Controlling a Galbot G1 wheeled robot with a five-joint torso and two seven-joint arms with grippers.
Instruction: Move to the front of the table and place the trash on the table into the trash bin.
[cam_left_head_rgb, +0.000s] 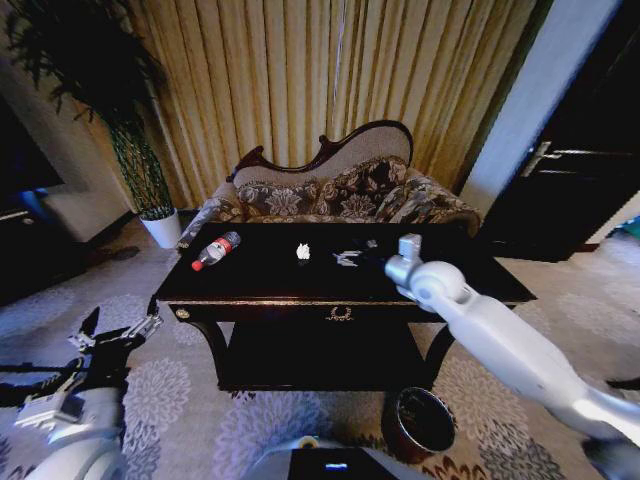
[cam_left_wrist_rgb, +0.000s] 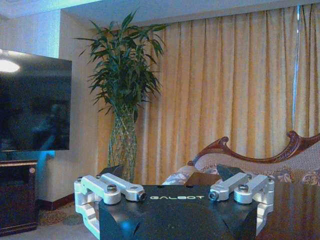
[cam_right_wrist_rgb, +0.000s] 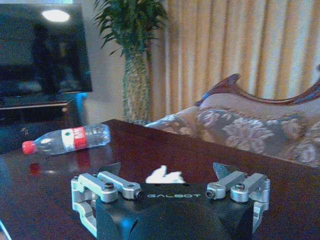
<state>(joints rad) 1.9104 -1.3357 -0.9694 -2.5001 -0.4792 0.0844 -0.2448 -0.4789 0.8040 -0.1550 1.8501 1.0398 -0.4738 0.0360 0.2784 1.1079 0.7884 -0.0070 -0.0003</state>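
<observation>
Reaching over the table, the right gripper is seen with fingers spread wide, nothing held, a white crumpled scrap lying just beyond them. A bottle is laid on its side toward the table's left end. The trash bin stands on the carpet before the table. The left gripper is held low at the left, also spread and empty.

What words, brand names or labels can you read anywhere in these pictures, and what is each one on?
"GALBOT": on the black body of the left gripper, seen in the left wrist view.
"GALBOT": on the black body of the right gripper, held open over the table.
The red label on the plastic bottle: has print, too blurred to read.
The gold emblem on the table's drawer: an ornament, no letters legible.
</observation>
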